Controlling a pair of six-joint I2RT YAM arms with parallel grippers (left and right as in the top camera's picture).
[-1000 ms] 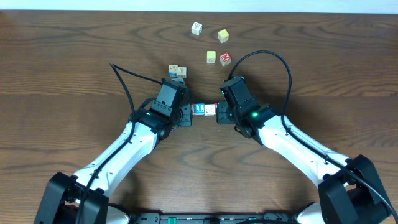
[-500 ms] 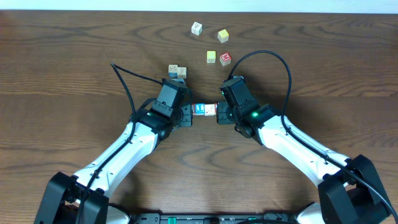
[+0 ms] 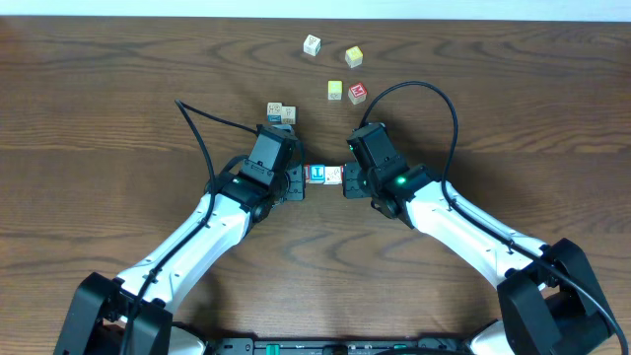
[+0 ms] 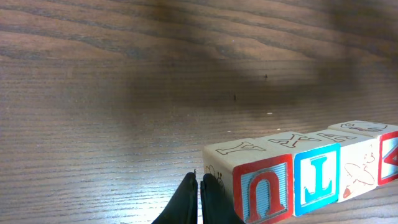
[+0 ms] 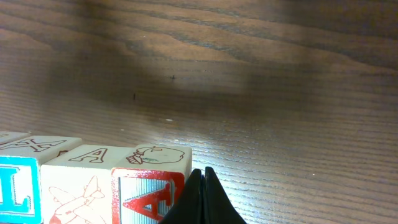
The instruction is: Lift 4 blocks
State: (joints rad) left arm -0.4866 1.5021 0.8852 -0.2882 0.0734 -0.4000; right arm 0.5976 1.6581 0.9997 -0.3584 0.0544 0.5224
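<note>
Four blocks stand in one tight row (image 3: 325, 175) between my two grippers. In the left wrist view they run from a red block with a U-like letter (image 4: 264, 190), through a blue block (image 4: 317, 177) and a white block (image 4: 359, 171), to a red block at the edge (image 4: 390, 160). My left gripper (image 4: 199, 180) is shut and presses its side against the U block's end face. My right gripper (image 5: 200, 174) is shut against the red block with an A-like letter (image 5: 149, 196), beside the white aeroplane block (image 5: 78, 186). I cannot tell whether the row touches the table.
Farther back lie loose cubes: a white one (image 3: 312, 44), a yellow one (image 3: 353, 56), another yellow (image 3: 335, 91) next to a red one (image 3: 357, 94), and a pair (image 3: 281, 114) just behind my left wrist. Both arms' cables arch over the table.
</note>
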